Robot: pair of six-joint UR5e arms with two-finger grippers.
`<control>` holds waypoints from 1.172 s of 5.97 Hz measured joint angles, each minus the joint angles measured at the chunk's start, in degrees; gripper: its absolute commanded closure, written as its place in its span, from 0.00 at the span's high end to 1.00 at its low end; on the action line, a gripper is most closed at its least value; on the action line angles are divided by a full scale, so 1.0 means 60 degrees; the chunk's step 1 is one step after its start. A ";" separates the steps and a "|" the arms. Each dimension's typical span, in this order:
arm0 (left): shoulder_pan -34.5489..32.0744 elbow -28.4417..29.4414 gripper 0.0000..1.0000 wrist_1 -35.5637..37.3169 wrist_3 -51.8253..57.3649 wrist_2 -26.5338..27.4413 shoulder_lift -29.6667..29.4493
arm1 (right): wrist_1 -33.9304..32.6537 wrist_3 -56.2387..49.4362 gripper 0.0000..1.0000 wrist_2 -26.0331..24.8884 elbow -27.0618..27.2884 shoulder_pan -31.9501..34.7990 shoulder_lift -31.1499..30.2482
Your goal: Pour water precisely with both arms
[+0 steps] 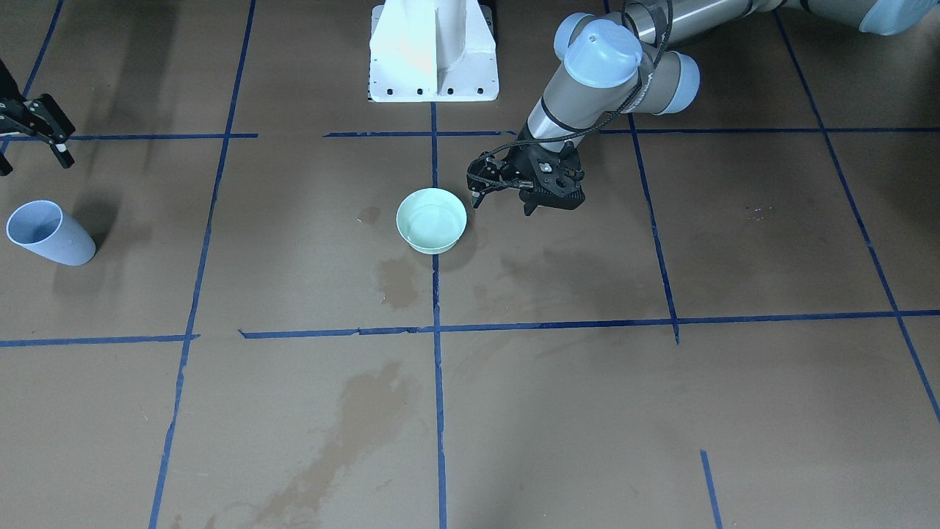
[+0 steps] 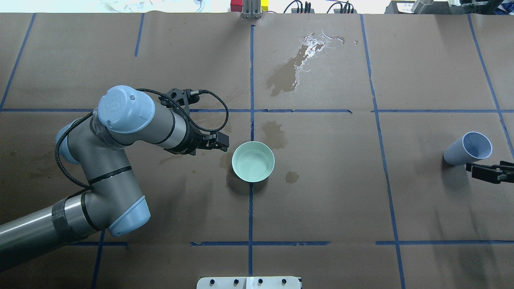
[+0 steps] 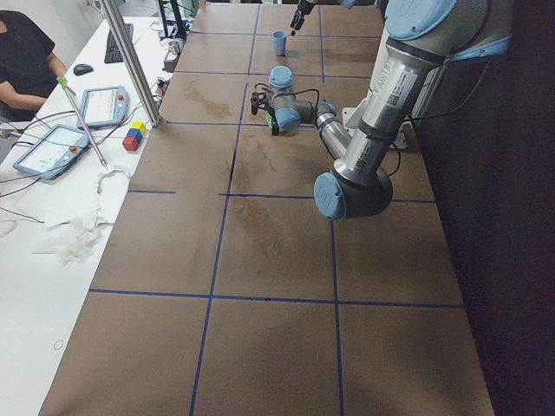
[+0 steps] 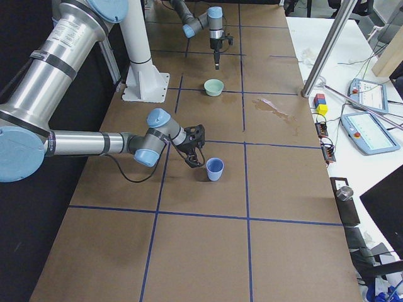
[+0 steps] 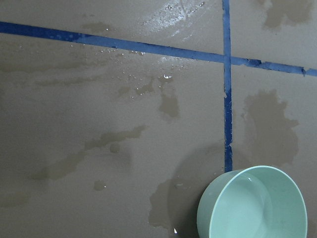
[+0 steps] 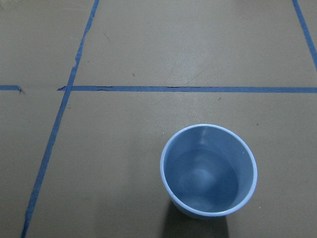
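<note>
A mint-green bowl (image 1: 432, 220) stands upright at the table's middle (image 2: 253, 161) and shows at the lower right of the left wrist view (image 5: 252, 203). My left gripper (image 1: 502, 206) hovers just beside it, open and empty (image 2: 220, 141). A pale blue cup (image 1: 50, 234) stands upright far off on my right side (image 2: 468, 149). The water (image 6: 200, 181) lies low in the cup as a faint sheen. My right gripper (image 1: 35, 160) is open and empty, close beside the cup and apart from it (image 2: 488, 172).
Brown paper with blue tape lines covers the table. Wet stains (image 2: 275, 134) lie around the bowl, and a larger spill (image 2: 297, 64) at the far side. The white pedestal (image 1: 433, 55) stands at the robot's edge. An operator's desk with tablets (image 4: 371, 126) runs along the far edge.
</note>
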 measured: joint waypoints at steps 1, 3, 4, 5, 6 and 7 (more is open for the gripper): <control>-0.0020 -0.0006 1.00 0.0001 -0.0002 0.0001 -0.0001 | 0.0546 0.0318 0.99 -0.0480 -0.0330 -0.0251 -0.0040; -0.0035 -0.0070 1.00 0.0001 -0.0251 0.0098 0.0000 | 0.1044 0.0455 0.99 -0.1266 -0.0706 -0.0610 -0.0075; -0.0034 -0.0092 1.00 0.0001 -0.0353 0.0208 0.0004 | 0.1079 0.0479 0.99 -0.2021 -0.0807 -0.0963 -0.0085; -0.0035 -0.0105 1.00 0.0001 -0.0387 0.0254 0.0004 | 0.1093 0.0659 0.99 -0.3067 -0.0885 -0.1546 -0.0092; -0.0066 -0.0133 1.00 0.0001 -0.0395 0.0271 0.0004 | 0.1106 0.1040 0.99 -0.4229 -0.0956 -0.2209 -0.0095; -0.0120 -0.0161 1.00 0.0001 -0.0398 0.0277 0.0004 | 0.1155 0.1372 0.99 -0.5555 -0.1175 -0.2915 -0.0092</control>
